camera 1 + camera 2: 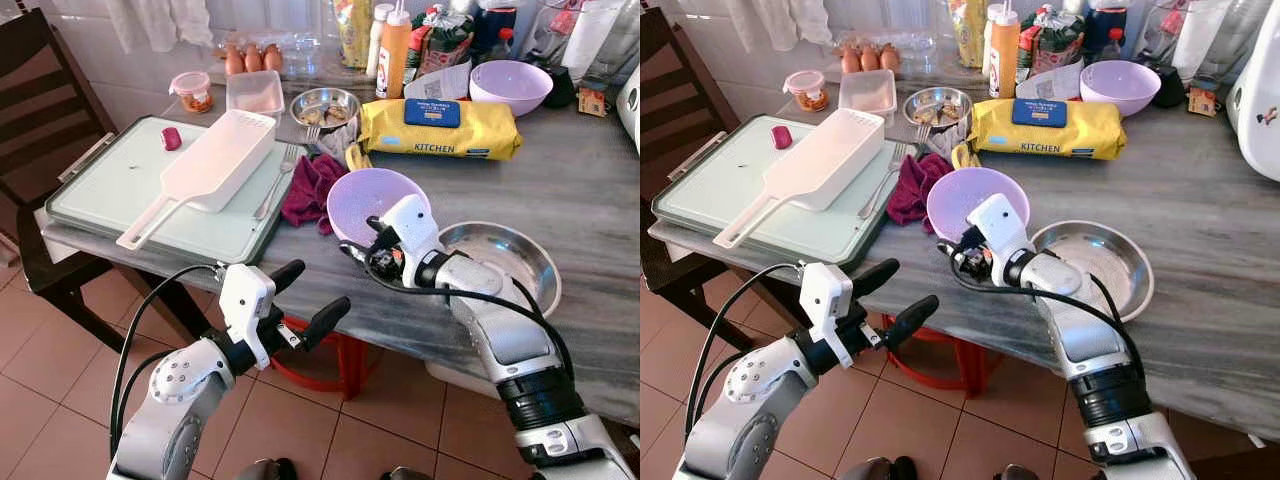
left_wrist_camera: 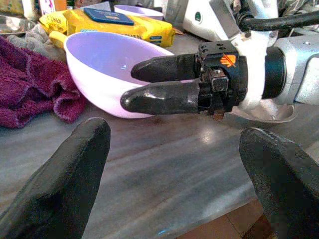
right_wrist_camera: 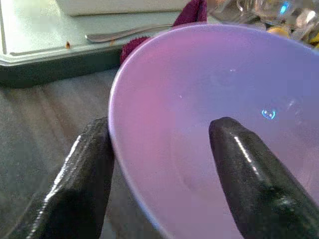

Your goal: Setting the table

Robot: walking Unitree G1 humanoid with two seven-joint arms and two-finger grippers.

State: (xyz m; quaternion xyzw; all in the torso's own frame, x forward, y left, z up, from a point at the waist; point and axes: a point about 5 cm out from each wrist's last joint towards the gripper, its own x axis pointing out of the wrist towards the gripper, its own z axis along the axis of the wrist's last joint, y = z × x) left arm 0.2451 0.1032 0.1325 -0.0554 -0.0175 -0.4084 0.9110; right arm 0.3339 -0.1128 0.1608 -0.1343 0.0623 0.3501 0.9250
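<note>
Two lilac plastic bowls are on the grey marble table (image 1: 600,200): the near lilac bowl (image 1: 372,200) stands close to the front edge, and the far lilac bowl (image 1: 510,85) sits well back among bottles and packets. The right gripper (image 3: 159,169) straddles the near bowl's rim, one black finger (image 3: 87,174) outside the wall and the other inside the hollow; the right wrist view shows the outer finger against the wall, though whether the inner one presses the plastic cannot be told. From the head, only the white wrist housing hides that grip. The left wrist view shows one right finger outside the bowl's wall and the other over the rim inside it. The left gripper (image 1: 308,300) hovers at the table's front edge, a little above the height of the top, its fingers spread wide and holding nothing.

Just beside the near bowl lie a maroon cloth (image 1: 310,190) on one side and a steel dish (image 1: 515,255) on the other. Beyond the cloth a pale green tray (image 1: 110,190) carries a white slotted scoop (image 1: 215,165), with a fork (image 1: 278,178) along its edge. Behind the bowl lies a yellow kitchen wipes packet (image 1: 440,130).
</note>
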